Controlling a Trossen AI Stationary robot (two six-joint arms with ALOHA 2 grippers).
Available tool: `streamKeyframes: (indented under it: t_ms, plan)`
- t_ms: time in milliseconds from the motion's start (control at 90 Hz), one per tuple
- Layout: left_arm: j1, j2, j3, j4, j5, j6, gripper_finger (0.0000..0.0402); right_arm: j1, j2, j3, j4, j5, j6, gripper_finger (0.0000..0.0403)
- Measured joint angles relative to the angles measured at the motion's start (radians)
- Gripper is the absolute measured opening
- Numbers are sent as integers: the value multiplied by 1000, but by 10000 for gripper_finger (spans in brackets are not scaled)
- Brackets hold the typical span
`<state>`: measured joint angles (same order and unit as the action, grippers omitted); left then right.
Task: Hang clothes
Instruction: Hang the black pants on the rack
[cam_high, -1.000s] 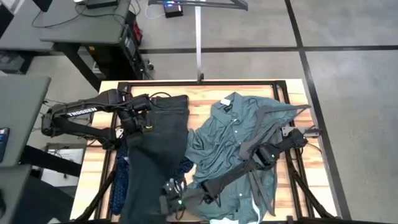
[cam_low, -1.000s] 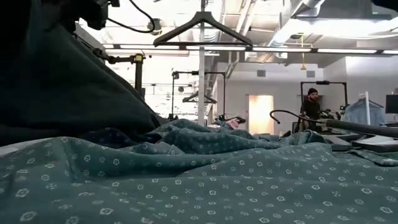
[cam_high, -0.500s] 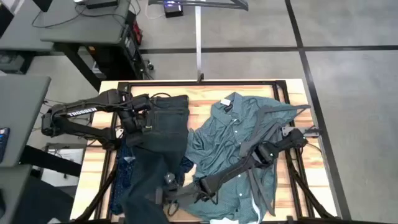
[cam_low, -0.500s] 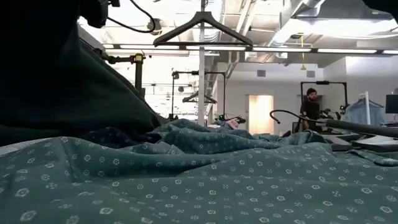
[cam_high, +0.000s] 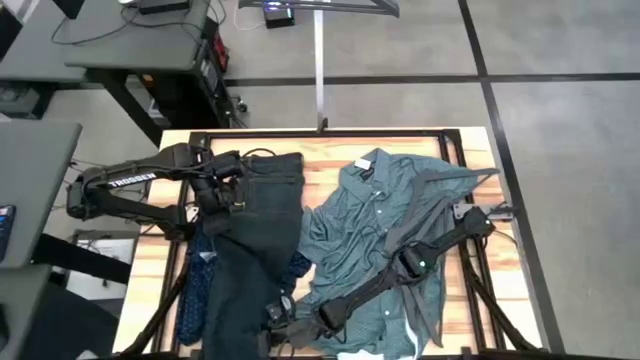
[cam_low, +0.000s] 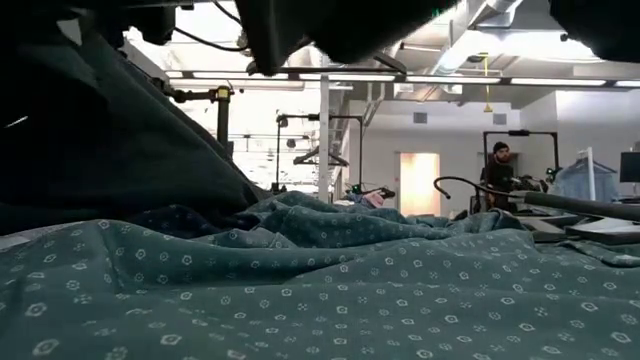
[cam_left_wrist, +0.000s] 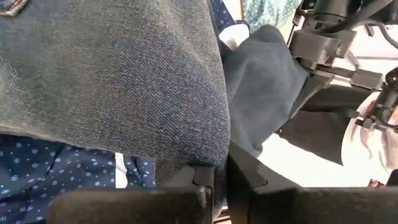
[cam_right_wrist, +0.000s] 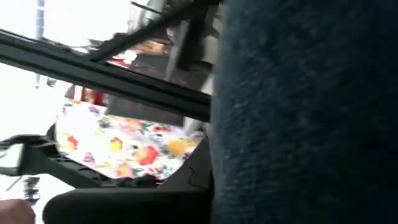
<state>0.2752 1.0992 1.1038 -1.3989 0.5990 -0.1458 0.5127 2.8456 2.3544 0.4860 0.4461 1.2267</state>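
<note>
Both grippers pinch the jeans (cam_high: 250, 240): left gripper (cam_high: 213, 195) by a side edge, right gripper (cam_high: 275, 318) at the leg. Best lift both ends evenly, clear of the teal shirt (cam_high: 370, 220).

**Table-level view across rumpled clothes**

A teal-green shirt (cam_low: 400, 300) with small pale motifs fills the foreground in soft folds. Dark charcoal jeans (cam_low: 90, 150) rise at the left. A navy dotted shirt (cam_low: 195, 220) peeks out between them. Behind, a metal pole (cam_low: 323, 140) stands upright, and a person (cam_low: 498, 170) stands far off.
</note>
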Motion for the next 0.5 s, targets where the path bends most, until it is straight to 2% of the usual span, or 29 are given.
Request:
streamKeyframes:
  t_ms: [167, 289, 367, 500]
  plan:
    - [0, 0, 0, 0, -2, -9, 0, -4, -3, 3, 17, 1, -96, 72]
    - [0, 0, 0, 1, -5, -8, 0, -5, -7, 3, -136, -18, -168, 126]
    - [0, 0, 0, 1, -7, -8, 0, -10, -9, 4, -250, -89, -255, 163]
    - [0, 0, 0, -1, -9, -8, 0, -17, -13, 6, -342, -309, -471, 218]
